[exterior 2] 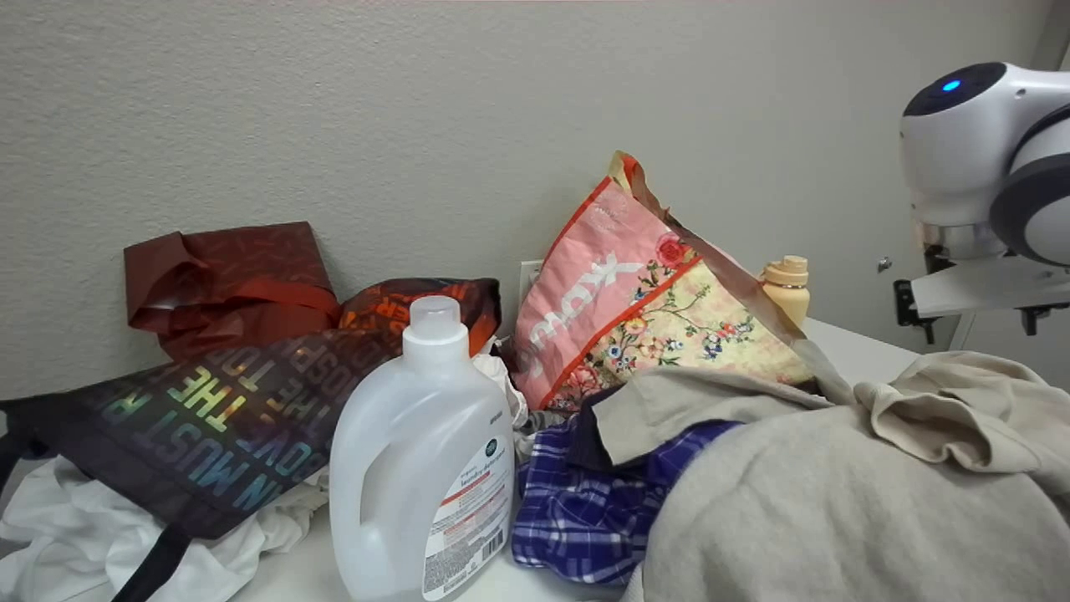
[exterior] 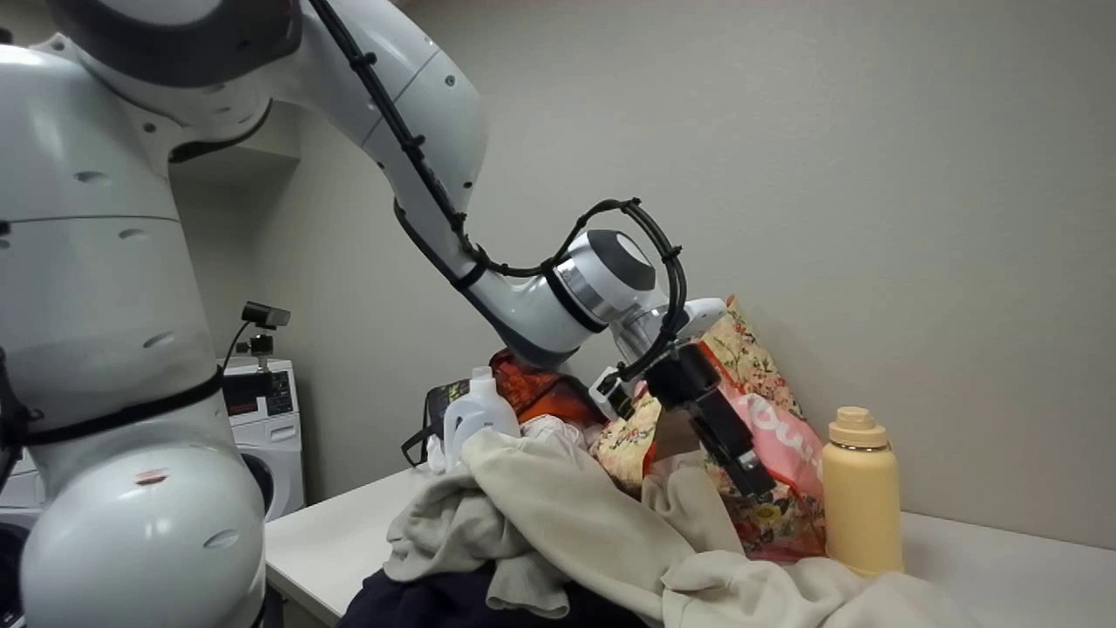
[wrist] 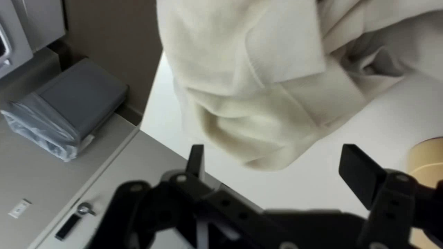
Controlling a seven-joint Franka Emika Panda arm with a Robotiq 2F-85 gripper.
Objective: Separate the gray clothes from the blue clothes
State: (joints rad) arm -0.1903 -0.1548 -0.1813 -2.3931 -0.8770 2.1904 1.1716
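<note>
The gray clothes [exterior: 575, 515] are a bulky rumpled pale-beige heap on the table, large at the right in an exterior view [exterior 2: 836, 502]. In the wrist view the gray clothes [wrist: 249, 69] reach down between the fingertips. The navy garment [exterior: 436, 602] lies under them at the front; a dark strip shows beside the plaid. The plaid shirt [exterior 2: 577, 510] lies partly under the gray fabric and is hidden in the wrist view. My gripper [wrist: 272, 155] is open with nothing between its pads. In an exterior view the gripper [exterior: 758, 484] hangs above the gray heap, in front of the patterned bag.
A patterned pointed bag [exterior 2: 577, 293] leans at the wall. A yellow bottle [exterior: 861, 493] stands right of it, close to the right finger in the wrist view [wrist: 427, 160]. A detergent bottle [exterior 2: 418, 468], dark lettered bag [exterior 2: 251, 410], red bag [exterior 2: 242, 284] and white cloth [exterior 2: 75, 518] are nearby.
</note>
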